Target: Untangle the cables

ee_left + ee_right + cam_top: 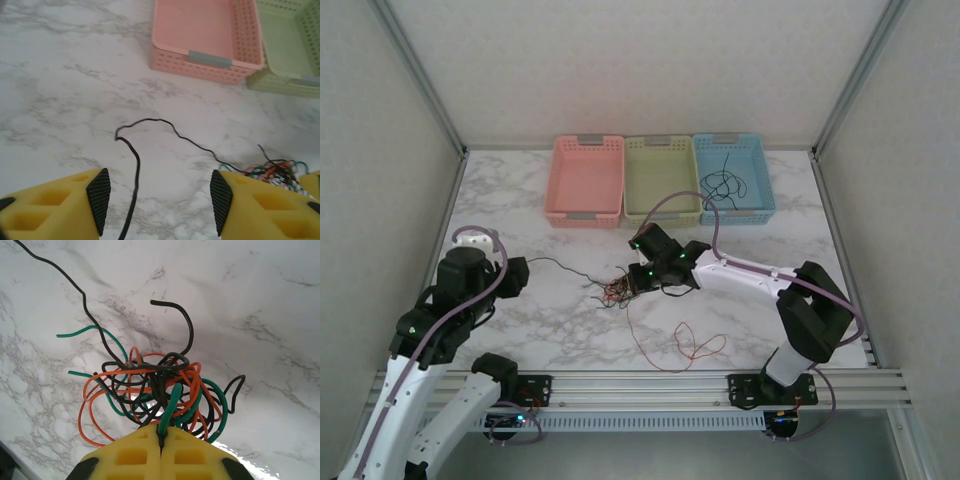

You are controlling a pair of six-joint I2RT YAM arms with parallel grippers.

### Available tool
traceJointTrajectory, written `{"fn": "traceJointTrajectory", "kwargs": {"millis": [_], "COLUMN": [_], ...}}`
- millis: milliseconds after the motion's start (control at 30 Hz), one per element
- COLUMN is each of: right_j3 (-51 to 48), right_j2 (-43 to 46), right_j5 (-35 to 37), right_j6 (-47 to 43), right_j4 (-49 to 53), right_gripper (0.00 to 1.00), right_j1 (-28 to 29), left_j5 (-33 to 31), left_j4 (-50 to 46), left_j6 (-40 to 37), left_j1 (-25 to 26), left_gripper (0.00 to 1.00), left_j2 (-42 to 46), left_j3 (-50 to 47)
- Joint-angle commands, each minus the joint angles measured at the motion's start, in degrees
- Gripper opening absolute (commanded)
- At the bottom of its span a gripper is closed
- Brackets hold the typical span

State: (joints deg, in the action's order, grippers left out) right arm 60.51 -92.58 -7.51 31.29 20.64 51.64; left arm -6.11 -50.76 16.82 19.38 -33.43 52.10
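Observation:
The cables form a small knotted clump (617, 290) of orange-red, black and green wires at the table's middle. My right gripper (638, 278) is at its right side. In the right wrist view that gripper (161, 437) is shut on a green strand (170, 407) of the clump (150, 385), with a dark strand beside it in the pinch. A thin black cable (565, 267) runs left from the clump to my left gripper (520, 275). My left gripper (160, 200) is open, and the black cable (135, 175) hangs in the air between its fingers, nearer the left pad. A loose orange-red strand (690, 345) curls in front of the clump.
Three baskets stand in a row at the back: pink (585, 180), green (660, 170) and blue (757, 205). A black cable (725, 185) lies in the blue one. A lavender arm cable (670, 205) loops over the green basket's front. Bare marble lies to the left and near front.

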Motion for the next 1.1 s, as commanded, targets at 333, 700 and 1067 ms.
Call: {"fn": "traceJointTrajectory", "kwargs": {"millis": [333,700,1067], "right_j3": [-4.8,-6.8,-7.1], "right_j2": [1.4,3.5,3.4], "right_j5": [-2.7,-0.9,-0.5], "right_j6": [0.3,-0.3,-0.3], "right_j4": [-4.6,-2.6,-2.9], "right_gripper": [0.0,0.0,0.0], "right_j1": [-3.4,-4.7,-4.9], "left_j5": [13.5,-25.5,11.1], "left_j4": [5.8,-14.2,0.6], "left_j6": [13.0,-0.1,8.2], "left_j1": [3.4,3.5,3.5], "left_gripper": [0.73,0.86,0.8], "left_j2": [-5.4,-8.1,-5.6], "left_j3": [-2.6,21.0,9.9]}}
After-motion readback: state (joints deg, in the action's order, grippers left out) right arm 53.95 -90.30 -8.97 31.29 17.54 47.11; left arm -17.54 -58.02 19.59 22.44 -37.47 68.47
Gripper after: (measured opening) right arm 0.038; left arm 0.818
